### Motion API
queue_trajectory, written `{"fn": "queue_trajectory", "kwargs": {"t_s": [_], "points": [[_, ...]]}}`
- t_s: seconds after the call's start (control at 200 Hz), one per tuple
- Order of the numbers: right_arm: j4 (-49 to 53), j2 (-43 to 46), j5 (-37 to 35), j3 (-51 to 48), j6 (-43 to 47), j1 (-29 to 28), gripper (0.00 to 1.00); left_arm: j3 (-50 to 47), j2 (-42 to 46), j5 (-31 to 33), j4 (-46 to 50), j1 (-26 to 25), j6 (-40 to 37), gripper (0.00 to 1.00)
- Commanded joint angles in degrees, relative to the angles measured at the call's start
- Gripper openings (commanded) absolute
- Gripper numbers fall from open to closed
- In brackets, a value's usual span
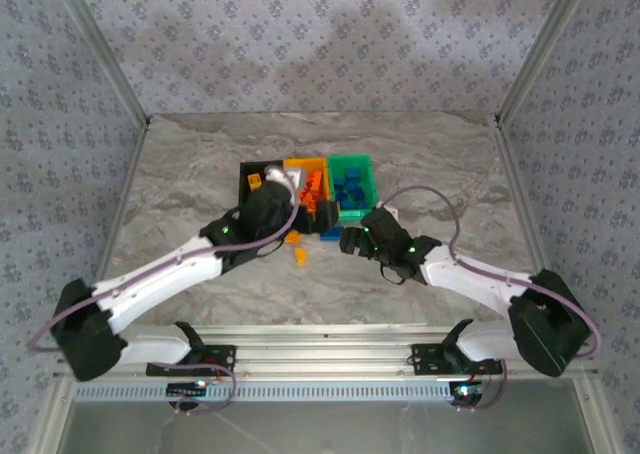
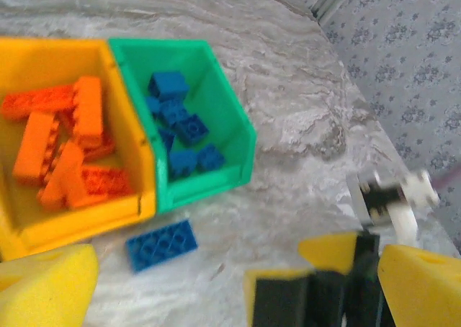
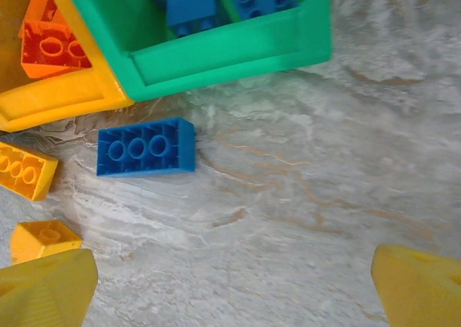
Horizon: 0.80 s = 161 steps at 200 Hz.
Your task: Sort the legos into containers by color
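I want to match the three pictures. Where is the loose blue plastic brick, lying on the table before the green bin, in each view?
Top external: the blue plastic brick is a small patch near the centre, just below the green plastic bin.
Left wrist: the brick lies low, left of centre, below the bin.
Right wrist: the brick lies left of centre, below the bin.
Shared landmark: that green bin.

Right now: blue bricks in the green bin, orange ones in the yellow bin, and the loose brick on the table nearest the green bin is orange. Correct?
One slip: that loose brick is blue, not orange; the right wrist view shows it. The blue bricks in the green bin and orange ones in the yellow bin stand.
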<state>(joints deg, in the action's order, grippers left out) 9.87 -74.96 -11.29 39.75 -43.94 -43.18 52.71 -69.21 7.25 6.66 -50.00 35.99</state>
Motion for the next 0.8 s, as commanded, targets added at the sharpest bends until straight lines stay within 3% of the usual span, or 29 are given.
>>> {"fn": "queue_trajectory", "kwargs": {"t_s": [0.0, 0.245, 0.35, 0.545, 0.8], "points": [[-2.2, -5.1, -3.2, 4.3, 1.2, -2.1, 1.00, -7.7, 7.2, 4.5, 1.0, -0.5, 3.7, 0.99], [-2.8, -18.0, -6.1, 12.9, 3.1, -4.6, 1.00, -19.1, 21.2, 8.6, 7.1, -0.6, 8.8, 0.99], [1.5, -23.3, -9.8, 18.1, 3.6, -5.5, 1.00, -21.0, 25.4, 10.3, 9.4, -0.6, 9.7, 1.00], [5.3, -30.9, -10.4, 24.4, 5.2, -5.4, 0.98, -22.7, 28.9, 13.0, 13.3, -0.6, 10.9, 1.00], [5.9, -35.7, -9.1, 26.4, 5.3, -4.7, 0.87, -24.6, 31.5, 14.3, 14.7, -0.5, 11.9, 1.00]]}}
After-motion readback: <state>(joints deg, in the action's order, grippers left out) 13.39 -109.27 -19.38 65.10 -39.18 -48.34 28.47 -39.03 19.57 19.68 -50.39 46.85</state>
